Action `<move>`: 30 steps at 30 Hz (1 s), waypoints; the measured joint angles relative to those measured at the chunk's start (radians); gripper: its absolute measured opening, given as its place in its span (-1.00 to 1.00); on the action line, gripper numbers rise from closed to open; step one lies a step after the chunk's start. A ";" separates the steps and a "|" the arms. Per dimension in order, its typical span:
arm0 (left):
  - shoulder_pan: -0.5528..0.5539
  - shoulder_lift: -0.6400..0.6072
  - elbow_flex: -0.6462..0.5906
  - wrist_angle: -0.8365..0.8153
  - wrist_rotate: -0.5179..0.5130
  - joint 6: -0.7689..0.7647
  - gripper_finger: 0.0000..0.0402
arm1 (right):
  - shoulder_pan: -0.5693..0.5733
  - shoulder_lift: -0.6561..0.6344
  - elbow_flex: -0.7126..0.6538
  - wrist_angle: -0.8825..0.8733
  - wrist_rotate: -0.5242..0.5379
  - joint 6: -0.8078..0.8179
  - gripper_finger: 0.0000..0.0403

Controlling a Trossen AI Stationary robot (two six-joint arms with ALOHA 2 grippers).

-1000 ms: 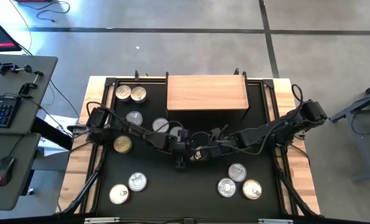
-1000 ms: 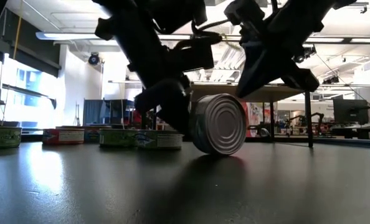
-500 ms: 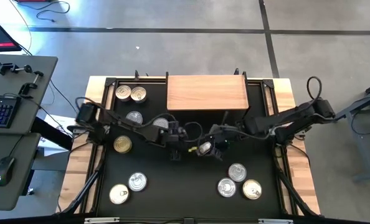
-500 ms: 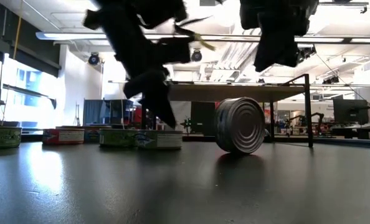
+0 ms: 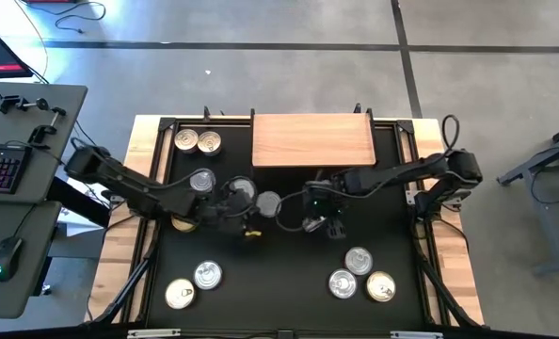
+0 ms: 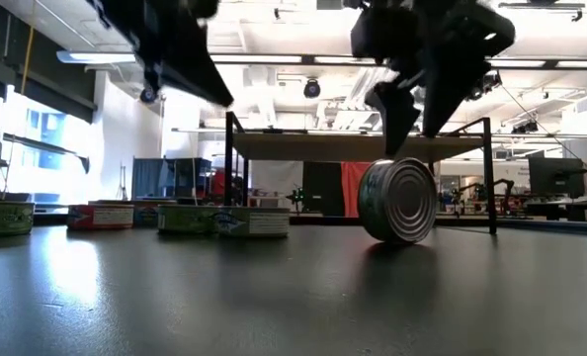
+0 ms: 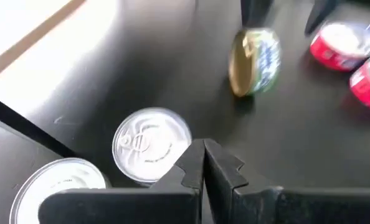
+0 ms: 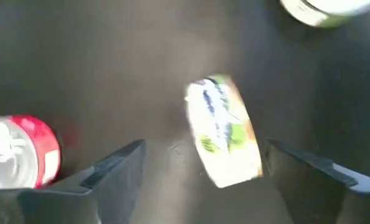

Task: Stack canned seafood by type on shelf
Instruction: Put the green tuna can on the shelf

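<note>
Black matting covers the counter [image 5: 289, 282], and on it, right below the right claw [image 5: 319, 209], one tin [image 6: 399, 201] stands on its edge, green-and-white side label turned up toward the right wrist camera. That claw hangs just above the tin with its two fingers [image 8: 113, 171] spread wide, one to each side, touching nothing. The tin rests on the matting by itself, clear of both fingers.

The left claw [image 5: 245, 226] sits off to the left of the right one, low over the counter, its fingers [image 7: 194, 168] pressed together and gripping nothing. Just ahead of it lies a flat silver-lidded tin [image 7: 151, 143], with a second silver lid [image 7: 57, 190] beside that one.

Beyond the right claw, toward the far side of the counter, stands the light wooden shelf [image 5: 312, 141]. Three more tins [image 5: 359, 273] lie on the near side of that claw.
</note>
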 joint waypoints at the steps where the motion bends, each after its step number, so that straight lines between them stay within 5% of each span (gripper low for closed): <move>1: -0.010 -0.008 0.000 0.006 -0.017 -0.002 -1.00 | 0.008 0.006 0.001 0.001 0.033 -0.028 0.59; 4: -0.030 -0.018 0.000 0.017 -0.062 -0.008 -1.00 | 0.020 0.050 0.001 0.002 0.116 -0.082 0.59; 12: -0.079 -0.083 0.000 0.166 -0.068 0.068 -1.00 | 0.038 0.160 -0.001 0.028 0.133 -0.045 0.54; 16: -0.101 -0.206 0.001 0.260 -0.159 0.213 -1.00 | 0.046 0.159 -0.001 0.053 0.168 0.030 0.30; 22: -0.084 -0.364 0.002 0.264 -0.217 0.337 -1.00 | 0.061 0.132 0.021 0.044 0.213 0.092 -0.42; 30: -0.079 -0.433 0.002 0.259 -0.216 0.463 -1.00 | 0.128 0.062 0.228 -0.142 0.330 0.229 -0.41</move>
